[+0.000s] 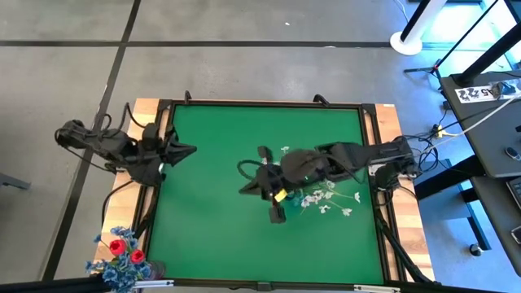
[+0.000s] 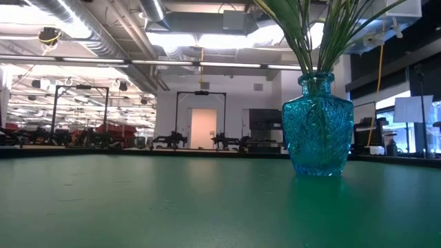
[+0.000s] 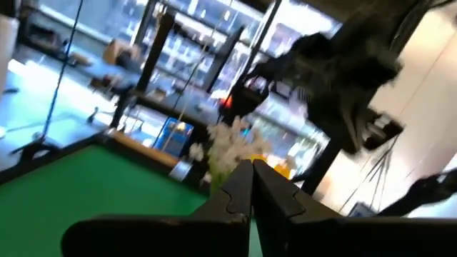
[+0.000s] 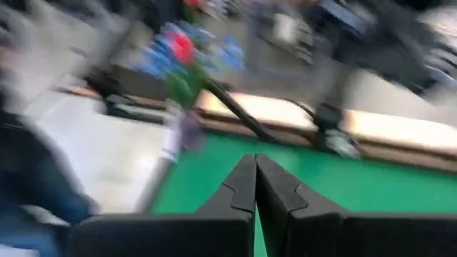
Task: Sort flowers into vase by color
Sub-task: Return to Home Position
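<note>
fingers (image 3: 239,193) of the left gripper (image 1: 192,150) are pressed together with nothing between them, at the middle of the tabletop's (image 1: 145,107) left edge. the right gripper (image 1: 244,190) is also closed and empty, over the middle of the green mat (image 1: 220,240). the flowers stand in two lots. white sprays (image 1: 327,201) sit in a teal vase (image 2: 317,124) toward the right edge, just beside the right gripper. red tulips (image 1: 119,246) and blue blossoms (image 1: 104,264) fill a violet vase (image 4: 187,132) at the corner on the left arm's side, just off the mat. i judge these stems to be light, thin and springy, with soft heads that crush easily, so i would pinch a stem partway down, never the bloom. the low view cuts off every head above the teal vase. the right arm covers part of that vase from above, so i cannot tell whether yellow tulips are in it. the right wrist view is smeared.
</note>
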You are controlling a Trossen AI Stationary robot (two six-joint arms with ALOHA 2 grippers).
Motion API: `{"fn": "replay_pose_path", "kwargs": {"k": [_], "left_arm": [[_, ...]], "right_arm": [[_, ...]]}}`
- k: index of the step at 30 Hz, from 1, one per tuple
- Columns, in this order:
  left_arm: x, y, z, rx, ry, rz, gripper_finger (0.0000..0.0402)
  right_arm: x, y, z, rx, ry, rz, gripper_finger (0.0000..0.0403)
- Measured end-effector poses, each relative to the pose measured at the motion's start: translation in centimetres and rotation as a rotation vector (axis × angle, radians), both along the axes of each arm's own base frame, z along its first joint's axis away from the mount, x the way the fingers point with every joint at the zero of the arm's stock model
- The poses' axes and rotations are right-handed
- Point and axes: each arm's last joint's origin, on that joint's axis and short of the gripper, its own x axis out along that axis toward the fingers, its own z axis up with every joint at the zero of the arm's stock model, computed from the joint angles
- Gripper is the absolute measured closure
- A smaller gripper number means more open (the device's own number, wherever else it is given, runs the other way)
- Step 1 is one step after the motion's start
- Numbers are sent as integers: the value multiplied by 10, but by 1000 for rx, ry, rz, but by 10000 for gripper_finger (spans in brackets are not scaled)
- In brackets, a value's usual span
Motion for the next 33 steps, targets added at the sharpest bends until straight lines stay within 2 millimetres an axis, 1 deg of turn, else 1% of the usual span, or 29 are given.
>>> {"fn": "replay_pose_path", "kwargs": {"k": [2, 5, 8, 10, 15, 18, 22, 25, 30, 33], "left_arm": [[5, 1, -7, -3, -53, -14, 396], [13, 0, -26, -1, -113, -66, 396], [16, 3, -44, -12, -151, -77, 396], [14, 6, -52, -25, -154, -62, 396], [-2, 12, -62, -35, -205, -85, 396], [-13, 16, -64, -32, -244, -97, 396], [-22, 18, -71, -19, -194, -133, 396], [-29, 20, -73, -11, -181, -135, 396], [-43, 22, -76, -7, -193, -128, 396], [-49, 23, -78, -7, -188, -127, 396]], "right_arm": [[9, -8, -2, 71, -36, 111, 395], [24, -25, -11, 150, -92, 235, 395], [34, -38, -23, 168, -94, 253, 395], [36, -44, -25, 168, -102, 242, 395], [27, -55, -22, 170, -118, 227, 395], [18, -66, -24, 193, -136, 221, 395], [4, -82, -28, 242, -204, 242, 395], [-8, -93, -32, 258, -255, 224, 395], [-29, -117, -41, 361, -318, 221, 395], [-34, -131, -45, 435, -358, 246, 395]]}}
